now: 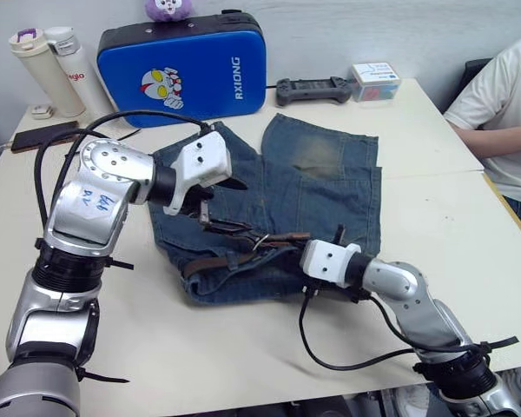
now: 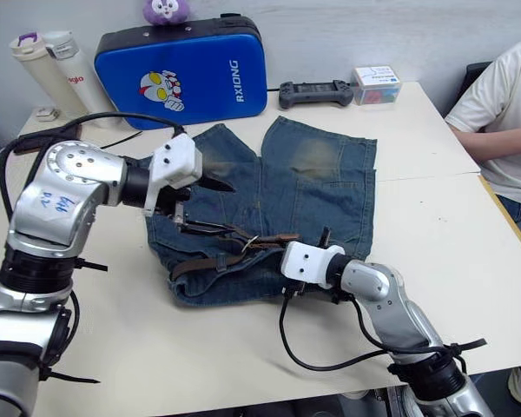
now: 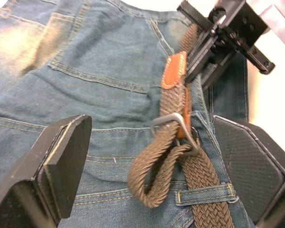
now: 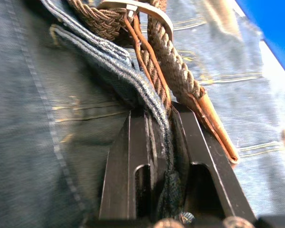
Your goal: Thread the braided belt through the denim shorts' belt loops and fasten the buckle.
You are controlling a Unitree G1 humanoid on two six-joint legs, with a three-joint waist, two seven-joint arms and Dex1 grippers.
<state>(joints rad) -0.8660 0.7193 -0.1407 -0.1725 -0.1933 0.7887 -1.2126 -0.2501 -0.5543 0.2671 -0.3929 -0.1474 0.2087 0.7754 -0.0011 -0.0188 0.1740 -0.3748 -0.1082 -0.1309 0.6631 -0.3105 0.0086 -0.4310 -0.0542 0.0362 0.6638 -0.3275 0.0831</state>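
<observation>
While our right gripper (image 4: 154, 156) pinches a fold of the shorts (image 1: 321, 187) at the waistband, the belt (image 3: 173, 156) runs just beyond its fingertips, with the tan tip lying against one finger. Farther on, our left gripper (image 3: 152, 156) hangs wide open above the buckle (image 3: 173, 126), one finger on each side. Beyond the shorts stands a blue case (image 1: 184, 69).

left fingers (image 3: 66, 161) spread wide, right fingers (image 4: 142, 152) pinched

blue case (image 1: 184, 73) | two bottles (image 1: 50, 71) | controller (image 1: 312, 89) | small box (image 1: 375, 82) | seated person (image 1: 508, 122)
</observation>
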